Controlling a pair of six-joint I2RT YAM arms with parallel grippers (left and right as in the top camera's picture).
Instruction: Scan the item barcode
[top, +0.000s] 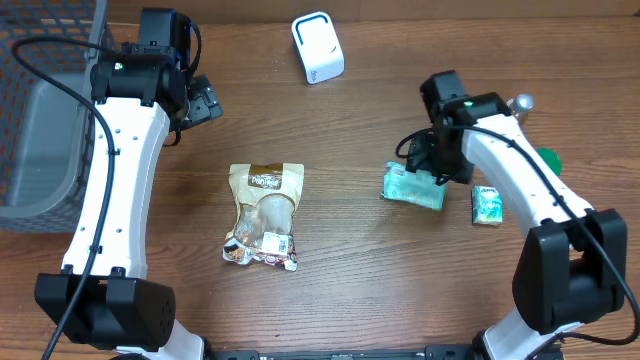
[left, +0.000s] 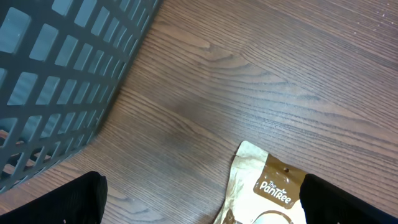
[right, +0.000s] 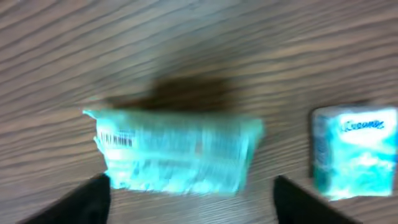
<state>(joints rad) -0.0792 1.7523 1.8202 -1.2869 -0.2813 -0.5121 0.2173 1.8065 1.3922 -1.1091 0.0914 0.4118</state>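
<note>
Teal film wraps the tissue pack (right: 180, 152), which is just being let go, tilted, over the right half of the bench (top: 360, 280), about midway between its near and far edges and right under the right gripper (right: 193, 205). That gripper is released: its fingers stand wide to either side of the pack, and the one nearer the small Kleenex pack (right: 354, 152) is plainly clear of it. The left gripper (left: 208, 205) is also spread and empty, hovering near the grey basket (top: 40, 120) at the bench's left edge, with the top of the snack pouch (left: 267, 186) below it. The tissue pack's long axis runs roughly from the left edge to the right edge, turned a little off square. The barcode (right: 116, 138) faces up on the short end that points toward the pouch, away from the Kleenex pack. The white scanner (top: 318, 47) stands near the middle of the far edge, well apart from the pack, so the pack probably has to be lifted and turned toward it. The main risk is the soft wrap. A pinch across the barcode end would hide or crease the bars, and a shallow hold on slick film could slip in transit. A wide approach could also nudge the Kleenex pack just beside it. The wrist picture is blurred, so fine alignment is hard to judge.
</note>
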